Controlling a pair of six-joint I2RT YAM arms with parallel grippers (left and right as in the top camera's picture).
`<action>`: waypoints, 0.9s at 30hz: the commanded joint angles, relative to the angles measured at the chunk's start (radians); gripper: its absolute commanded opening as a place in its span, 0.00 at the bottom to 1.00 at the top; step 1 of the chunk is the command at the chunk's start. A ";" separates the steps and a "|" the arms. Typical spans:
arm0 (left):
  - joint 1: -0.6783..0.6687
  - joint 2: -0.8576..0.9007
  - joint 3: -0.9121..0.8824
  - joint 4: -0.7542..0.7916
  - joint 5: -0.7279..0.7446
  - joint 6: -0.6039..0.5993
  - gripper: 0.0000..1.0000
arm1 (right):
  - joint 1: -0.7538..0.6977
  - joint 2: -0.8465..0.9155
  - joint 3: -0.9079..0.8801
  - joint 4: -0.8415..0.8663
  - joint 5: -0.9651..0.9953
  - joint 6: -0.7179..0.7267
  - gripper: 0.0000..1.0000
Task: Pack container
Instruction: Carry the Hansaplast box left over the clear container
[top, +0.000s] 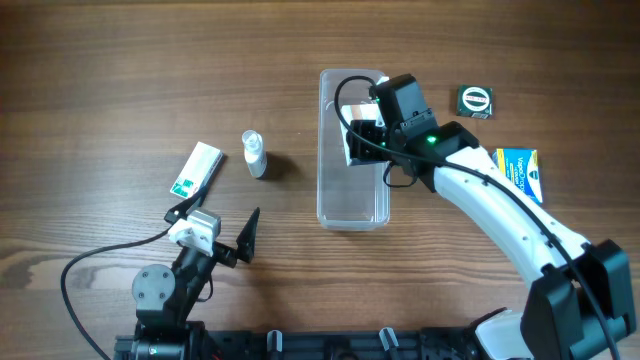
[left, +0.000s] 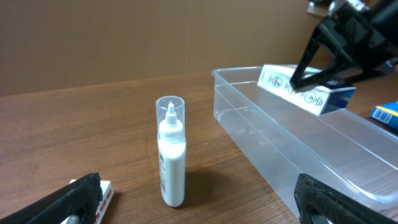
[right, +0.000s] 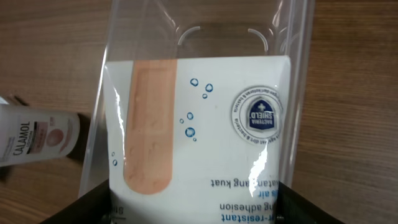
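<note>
The clear plastic container (top: 352, 190) lies lengthwise in the middle of the table; it also shows in the left wrist view (left: 292, 149) and the right wrist view (right: 298, 74). My right gripper (top: 362, 140) is over its far half, shut on a white plaster box (right: 205, 124), which also shows in the left wrist view (left: 292, 87), held above the container floor. My left gripper (top: 215, 235) is open and empty near the front left, facing a small white bottle (left: 171, 155).
The small bottle (top: 254, 153) stands left of the container. A white and green box (top: 195, 168) lies further left. A dark square packet (top: 475, 100) and a blue and yellow box (top: 520, 172) lie right of the container.
</note>
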 joint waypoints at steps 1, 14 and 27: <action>0.006 0.000 -0.002 -0.006 -0.006 0.008 1.00 | 0.032 0.023 0.014 0.020 0.016 0.017 0.70; 0.006 0.000 -0.002 -0.006 -0.006 0.008 1.00 | 0.075 0.024 0.014 0.071 0.131 0.095 0.70; 0.006 0.000 -0.002 -0.006 -0.006 0.008 1.00 | 0.096 0.085 0.014 0.119 0.182 0.182 0.70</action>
